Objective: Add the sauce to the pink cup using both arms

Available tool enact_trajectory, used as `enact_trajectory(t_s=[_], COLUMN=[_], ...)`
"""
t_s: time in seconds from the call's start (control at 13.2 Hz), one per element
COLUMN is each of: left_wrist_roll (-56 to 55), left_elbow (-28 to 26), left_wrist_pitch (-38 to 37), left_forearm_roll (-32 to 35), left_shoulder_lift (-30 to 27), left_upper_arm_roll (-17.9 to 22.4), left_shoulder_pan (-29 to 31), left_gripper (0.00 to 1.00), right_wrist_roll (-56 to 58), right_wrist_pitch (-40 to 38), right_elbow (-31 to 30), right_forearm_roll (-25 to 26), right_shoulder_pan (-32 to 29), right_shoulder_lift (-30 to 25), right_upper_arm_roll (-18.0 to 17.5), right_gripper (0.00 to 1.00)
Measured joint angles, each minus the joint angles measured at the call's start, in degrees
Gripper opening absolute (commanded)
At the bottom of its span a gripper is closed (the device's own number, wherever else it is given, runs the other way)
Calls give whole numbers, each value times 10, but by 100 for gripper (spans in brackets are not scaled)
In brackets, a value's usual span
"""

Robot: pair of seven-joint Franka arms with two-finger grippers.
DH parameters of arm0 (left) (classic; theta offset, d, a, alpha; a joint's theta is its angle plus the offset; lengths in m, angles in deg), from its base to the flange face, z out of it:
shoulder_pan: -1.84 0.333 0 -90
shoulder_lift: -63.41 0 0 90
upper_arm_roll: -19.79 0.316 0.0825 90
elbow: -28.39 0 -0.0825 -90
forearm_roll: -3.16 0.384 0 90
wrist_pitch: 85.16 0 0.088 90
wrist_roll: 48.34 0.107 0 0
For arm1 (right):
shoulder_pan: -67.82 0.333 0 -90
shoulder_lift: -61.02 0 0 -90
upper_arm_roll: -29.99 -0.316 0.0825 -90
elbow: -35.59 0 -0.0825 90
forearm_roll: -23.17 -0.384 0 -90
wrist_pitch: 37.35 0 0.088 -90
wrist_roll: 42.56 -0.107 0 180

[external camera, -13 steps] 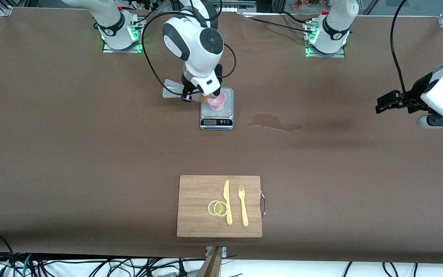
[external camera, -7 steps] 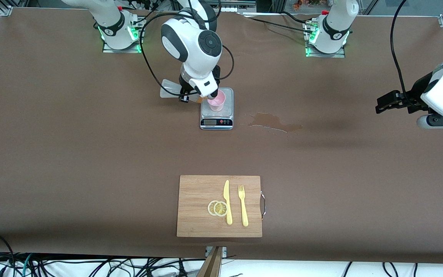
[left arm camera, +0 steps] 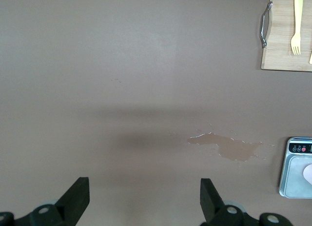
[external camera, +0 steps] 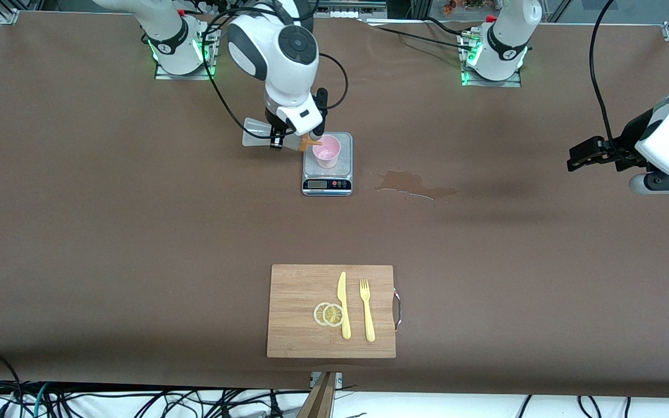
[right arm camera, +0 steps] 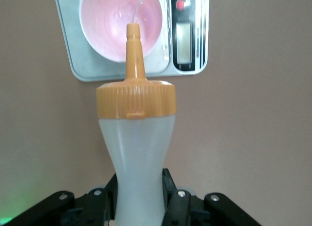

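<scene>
My right gripper [external camera: 279, 139] is shut on the sauce bottle [external camera: 259, 132], which it holds tipped on its side with the orange nozzle cap [external camera: 310, 141] pointing at the pink cup [external camera: 327, 152]. The cup stands upright on a kitchen scale [external camera: 327, 174]. In the right wrist view the gripper [right arm camera: 139, 196] squeezes the bottle's [right arm camera: 136, 153] waist, and the nozzle tip lies over the cup's [right arm camera: 109, 26] open mouth. My left gripper [external camera: 575, 158] is open and empty, waiting above the table at the left arm's end; it also shows in the left wrist view [left arm camera: 145, 192].
A wet stain [external camera: 413, 184] lies on the brown table beside the scale, toward the left arm's end. A wooden cutting board [external camera: 294, 290] with a yellow knife [external camera: 343, 305], a fork [external camera: 366, 310] and lemon slices [external camera: 328, 314] sits nearer the front camera.
My right arm has moved only slightly with the bottle. The wrist no longer covers the cup, and the orange nozzle now shows at the cup's rim.
</scene>
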Motion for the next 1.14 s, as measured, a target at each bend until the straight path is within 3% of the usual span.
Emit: enact_trajectory(t_s=[0.23, 0.53, 1.14], left_wrist_roll=[0, 0, 0], left_elbow=[0, 0, 0], left_wrist_pitch=[0, 0, 0], left_forearm_roll=[0, 0, 0], left_shoulder_lift=[0, 0, 0], left_upper_arm_roll=[0, 0, 0], left_shoulder_pan=[0, 0, 0], left_gripper=[100, 100, 100], right_wrist_roll=[0, 7, 305], right_wrist_pitch=[75, 106, 103], right_elbow=[-74, -88, -88], right_forearm_roll=[-6, -45, -315], right_shoulder_pan=[0, 0, -4], right_shoulder_lift=[-38, -47, -70], right_upper_arm_roll=[5, 15, 141], right_gripper=[28, 29, 29])
